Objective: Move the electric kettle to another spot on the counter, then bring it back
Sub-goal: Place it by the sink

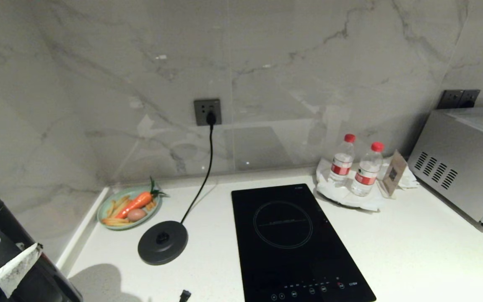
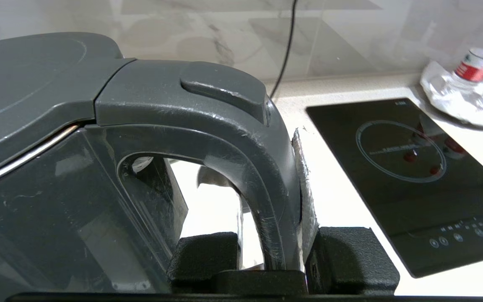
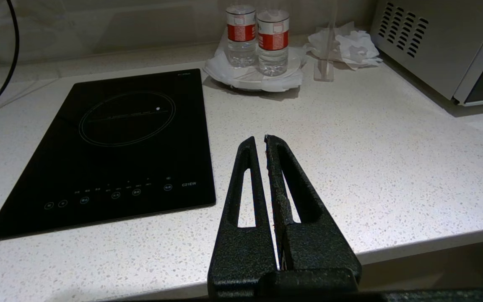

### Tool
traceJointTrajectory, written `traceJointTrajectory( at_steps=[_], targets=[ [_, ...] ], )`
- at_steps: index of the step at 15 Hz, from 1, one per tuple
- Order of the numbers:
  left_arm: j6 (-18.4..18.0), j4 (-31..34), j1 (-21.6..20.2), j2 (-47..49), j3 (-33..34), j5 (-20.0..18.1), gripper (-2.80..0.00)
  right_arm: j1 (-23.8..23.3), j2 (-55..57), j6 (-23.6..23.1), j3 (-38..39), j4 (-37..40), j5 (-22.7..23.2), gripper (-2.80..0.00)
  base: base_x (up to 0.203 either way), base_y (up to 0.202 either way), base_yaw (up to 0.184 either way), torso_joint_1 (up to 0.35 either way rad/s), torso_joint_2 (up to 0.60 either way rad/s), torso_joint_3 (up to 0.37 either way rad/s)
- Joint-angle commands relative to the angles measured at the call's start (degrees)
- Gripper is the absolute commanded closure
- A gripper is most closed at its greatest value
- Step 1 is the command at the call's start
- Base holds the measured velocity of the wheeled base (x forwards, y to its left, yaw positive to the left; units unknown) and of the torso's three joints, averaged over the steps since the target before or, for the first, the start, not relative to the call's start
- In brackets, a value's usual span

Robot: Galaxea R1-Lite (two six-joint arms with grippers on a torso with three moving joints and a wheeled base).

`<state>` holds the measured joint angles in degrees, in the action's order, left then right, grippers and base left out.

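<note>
Two fingers of the left claw (image 2: 281, 256) clamp the electric kettle (image 2: 78, 167) by its handle, at the counter's (image 1: 413, 251) left edge, away from its base disc (image 1: 162, 243). Right claw (image 3: 262, 144) idles shut, empty. Such a narrow grip risks the kettle swinging or slipping.

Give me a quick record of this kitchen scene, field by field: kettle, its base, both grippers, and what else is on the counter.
kettle: electric kettle off its base, at the far left of the head view
left gripper: left gripper shut on the kettle's handle
right gripper: right gripper shut, empty, over the counter
base: round black base bare, corded to the wall socket
others: cooktop, plate of food, two water bottles, microwave
</note>
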<state>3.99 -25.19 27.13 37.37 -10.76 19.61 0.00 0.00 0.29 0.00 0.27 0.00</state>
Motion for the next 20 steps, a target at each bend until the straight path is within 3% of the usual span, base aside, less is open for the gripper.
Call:
traceJointTrajectory(
  at_steps=[1,6,13,20],
  targets=[
    [0.06,-0.21,-0.41,-0.08,0.04,-0.3,0.0,0.0,0.0,-0.03,0.0,0.0,0.0,0.0,0.0,0.0,0.0,0.0,0.0,0.0],
    [-0.03,-0.13,-0.72,0.51,0.17,-0.72,0.0,0.0,0.0,-0.03,0.0,0.0,0.0,0.0,-0.01,0.0,0.0,0.002,0.0,0.001],
    [-0.03,-0.16,-0.76,0.51,0.04,-0.98,0.0,0.0,0.0,-0.03,0.0,0.0,0.0,0.0,-0.163,0.0,0.006,0.003,0.0,0.003],
    [-0.03,-0.13,-0.67,0.51,0.13,-0.98,0.0,0.0,0.0,-0.03,0.0,0.0,0.0,0.0,-0.009,0.0,0.0,0.001,0.0,0.0]
  ],
)
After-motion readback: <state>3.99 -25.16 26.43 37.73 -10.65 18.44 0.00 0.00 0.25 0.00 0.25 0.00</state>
